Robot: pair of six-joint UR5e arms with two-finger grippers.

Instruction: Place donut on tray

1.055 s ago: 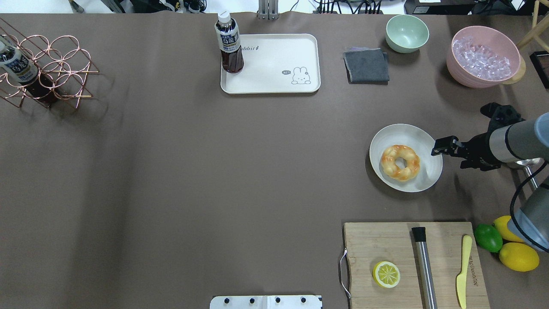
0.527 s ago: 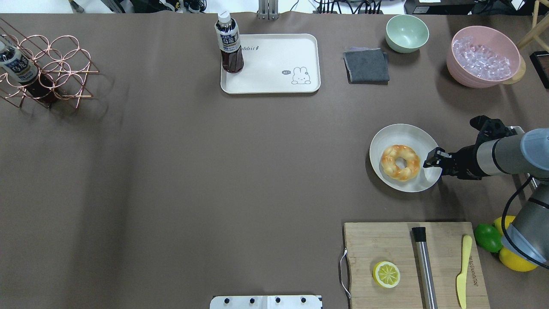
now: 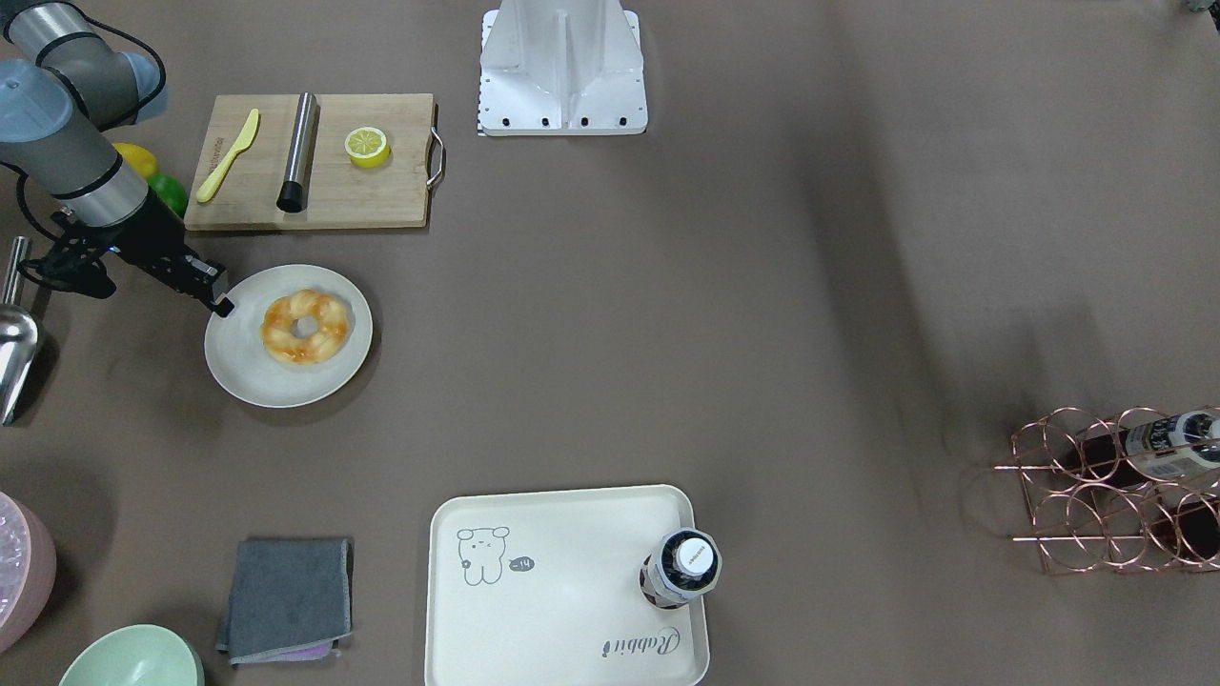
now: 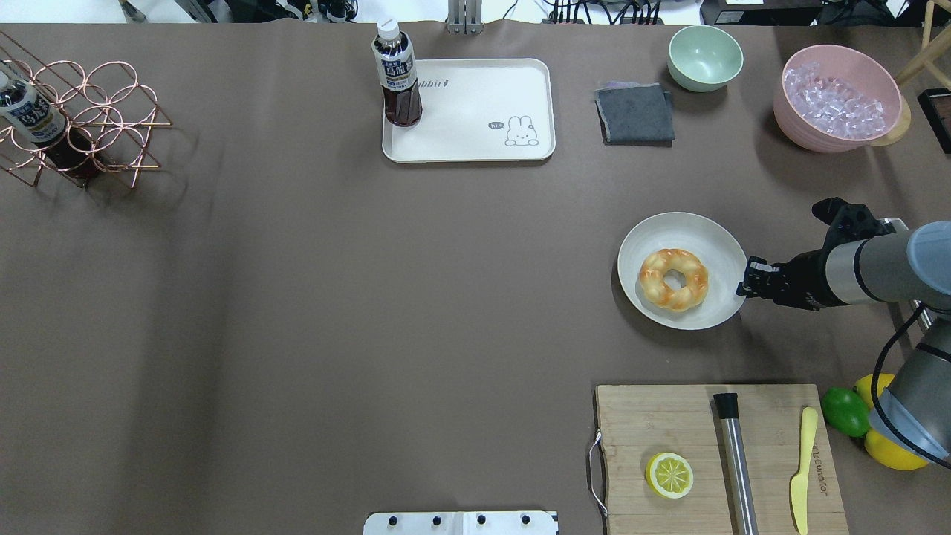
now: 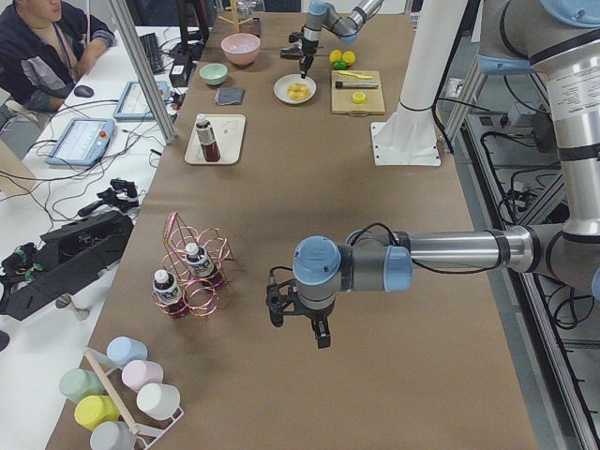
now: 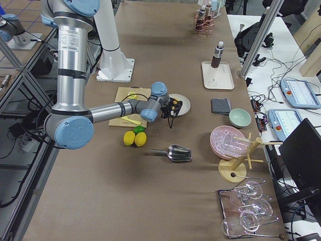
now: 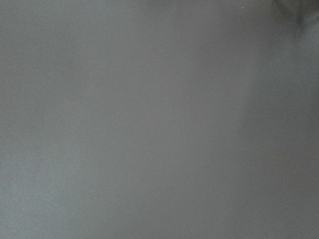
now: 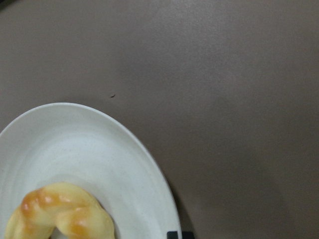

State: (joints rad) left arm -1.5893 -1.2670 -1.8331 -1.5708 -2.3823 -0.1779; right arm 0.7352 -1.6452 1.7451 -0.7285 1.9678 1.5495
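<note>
The golden braided donut [image 4: 674,279] lies on a round off-white plate [image 4: 683,234] at the table's right; it also shows in the front view [image 3: 305,327] and the right wrist view [image 8: 62,214]. My right gripper [image 4: 749,282] is low at the plate's right rim, touching it, with its fingers closed on it. The cream tray [image 4: 475,134] lies at the far middle, with a dark drink bottle [image 4: 397,74] standing on its left corner. My left gripper [image 5: 298,323] shows only in the exterior left view, over bare table with nothing in it.
A wooden cutting board [image 4: 669,423] with a cut lemon half [image 4: 669,475], a steel rod and a yellow knife is near right. A grey cloth [image 4: 635,111], green bowl [image 4: 704,56] and pink ice bowl [image 4: 836,96] stand far right. A copper wire rack [image 4: 82,122] stands far left.
My right gripper came down and forward to the plate's right rim. The plate with the donut slid a little to the left.
</note>
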